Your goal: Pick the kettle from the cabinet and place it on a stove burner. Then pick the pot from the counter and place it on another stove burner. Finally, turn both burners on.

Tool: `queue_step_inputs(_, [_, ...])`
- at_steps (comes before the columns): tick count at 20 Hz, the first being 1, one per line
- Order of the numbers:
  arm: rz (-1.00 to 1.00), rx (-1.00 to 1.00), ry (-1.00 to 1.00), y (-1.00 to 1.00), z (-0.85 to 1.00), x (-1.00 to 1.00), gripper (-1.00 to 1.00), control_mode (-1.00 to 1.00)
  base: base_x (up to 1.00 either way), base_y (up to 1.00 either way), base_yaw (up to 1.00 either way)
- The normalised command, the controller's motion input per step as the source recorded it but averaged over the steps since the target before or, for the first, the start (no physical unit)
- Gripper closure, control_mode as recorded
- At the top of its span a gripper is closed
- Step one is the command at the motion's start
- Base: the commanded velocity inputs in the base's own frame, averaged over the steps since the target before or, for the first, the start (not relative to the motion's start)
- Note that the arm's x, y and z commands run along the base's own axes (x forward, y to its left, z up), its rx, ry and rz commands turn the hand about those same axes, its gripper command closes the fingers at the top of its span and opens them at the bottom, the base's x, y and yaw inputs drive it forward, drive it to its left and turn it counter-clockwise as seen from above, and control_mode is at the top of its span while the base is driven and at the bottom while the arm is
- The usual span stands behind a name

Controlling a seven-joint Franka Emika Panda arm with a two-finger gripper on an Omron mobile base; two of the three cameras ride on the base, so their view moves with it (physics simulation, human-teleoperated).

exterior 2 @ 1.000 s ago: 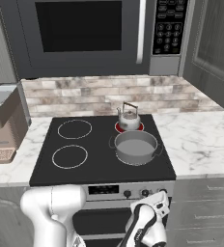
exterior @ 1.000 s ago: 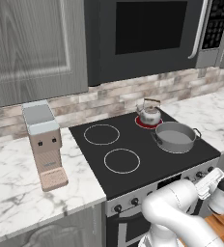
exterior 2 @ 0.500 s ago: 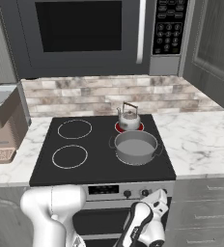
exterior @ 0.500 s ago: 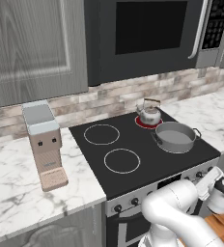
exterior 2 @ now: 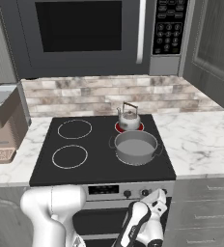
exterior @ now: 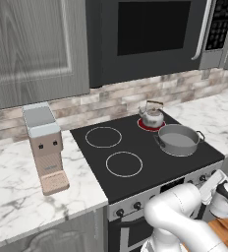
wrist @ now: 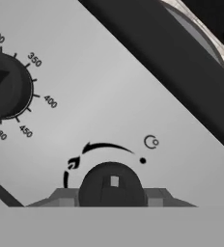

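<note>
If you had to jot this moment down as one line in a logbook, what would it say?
small silver kettle: on glowing red back burner | wide grey pot: on front burner | hand: at round dark stove knob, fingers either side

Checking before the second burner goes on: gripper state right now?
Gripper: closed around the stove knob, fingers either side of it.
</note>
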Motion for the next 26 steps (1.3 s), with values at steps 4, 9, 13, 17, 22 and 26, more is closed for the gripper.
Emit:
queue_step_inputs(4, [0.0,0.0,0.0,0.0,0.0,0.0,-1.0,-1.0,0.0,0.0,0.0])
queue_step_inputs(9, [0.0,0.04,-0.01,0.0,0.0,-0.01,-1.0,-1.0,0.0,0.0,0.0])
queue_step_inputs(13, [0.0,0.08,-0.02,-0.19,0.0,-0.04,-1.0,-1.0,0.0,0.0,0.0])
queue_step_inputs(17, [0.0,0.09,-0.05,-0.3,0.0,-0.09,-1.0,-1.0,0.0,0.0,0.0])
queue_step_inputs(22, [0.0,0.08,-0.1,-0.28,0.07,-0.12,-1.0,-1.0,0.0,0.0,0.0])
queue_step_inputs(26, [0.01,0.08,-0.11,-0.29,0.06,-0.19,-1.0,-1.0,0.0,0.0,0.0])
